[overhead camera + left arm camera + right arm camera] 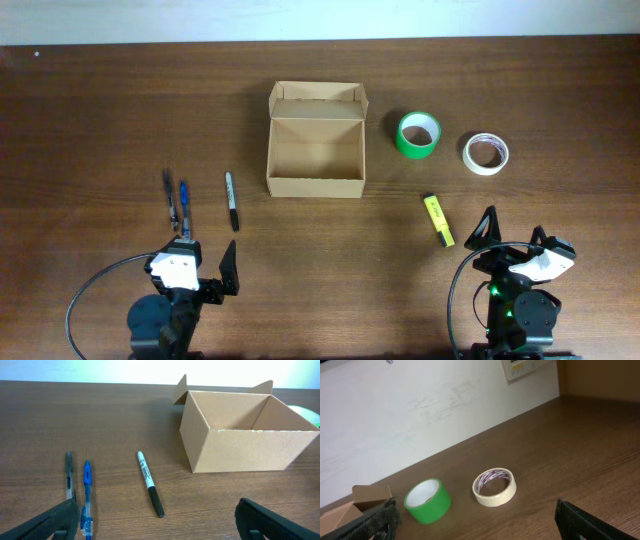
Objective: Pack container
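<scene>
The tan cardboard container [315,150] stands open and empty at the table's middle, its flap lid folded back; it also shows in the left wrist view [245,430]. A green tape roll [418,134] and a cream tape roll [485,153] lie to its right, both also in the right wrist view [427,500] [494,486]. A yellow highlighter [437,218] lies below them. A black marker [232,200] [150,484], a blue pen [184,206] [87,490] and a grey pen [169,197] [69,475] lie to the left. My left gripper [210,262] and right gripper [512,230] are open and empty near the front edge.
The dark wooden table [100,120] runs back to a white wall [395,415]. A wall panel [520,367] shows in the right wrist view. Cables loop by both arm bases.
</scene>
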Motion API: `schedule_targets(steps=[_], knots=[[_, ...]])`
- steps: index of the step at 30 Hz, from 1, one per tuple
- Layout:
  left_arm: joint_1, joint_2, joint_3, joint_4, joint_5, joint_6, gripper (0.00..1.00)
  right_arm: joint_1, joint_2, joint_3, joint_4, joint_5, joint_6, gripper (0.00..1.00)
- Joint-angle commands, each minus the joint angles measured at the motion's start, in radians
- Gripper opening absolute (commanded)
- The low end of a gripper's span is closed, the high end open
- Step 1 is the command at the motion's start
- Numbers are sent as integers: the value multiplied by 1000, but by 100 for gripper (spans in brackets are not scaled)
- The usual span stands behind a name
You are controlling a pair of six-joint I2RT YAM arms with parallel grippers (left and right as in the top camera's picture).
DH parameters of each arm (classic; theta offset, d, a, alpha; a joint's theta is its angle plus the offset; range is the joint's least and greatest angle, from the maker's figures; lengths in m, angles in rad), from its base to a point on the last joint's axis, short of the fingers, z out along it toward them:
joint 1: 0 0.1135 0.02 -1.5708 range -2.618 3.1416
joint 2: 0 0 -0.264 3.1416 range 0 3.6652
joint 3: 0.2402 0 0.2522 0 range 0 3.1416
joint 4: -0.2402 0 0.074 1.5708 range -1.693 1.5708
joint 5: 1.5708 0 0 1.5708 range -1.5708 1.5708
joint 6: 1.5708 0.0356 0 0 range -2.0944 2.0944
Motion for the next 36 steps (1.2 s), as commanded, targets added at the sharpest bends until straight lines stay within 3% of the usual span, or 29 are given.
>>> schedule_targets(steps=[1, 13, 22, 24, 30, 36], knots=[[-2, -11, -16, 0, 14, 12, 99, -7, -8, -9, 2, -2, 8, 99], [-2, -11, -14, 107, 70, 11, 99, -6, -8, -9, 2, -7, 9, 99], [-1, 43, 61, 214, 35, -89, 99, -6, -8, 9, 10, -128, 9, 99], [-1, 130, 151, 214, -37, -58, 99, -7, -8, 41, 10, -148, 8, 99], [-1, 488, 388, 213, -40, 53, 99, -7, 2, 138, -3, -157, 8, 99], [-1, 917, 709, 155, -39, 154, 99, -6, 138, 335, -224, -164, -70, 99]])
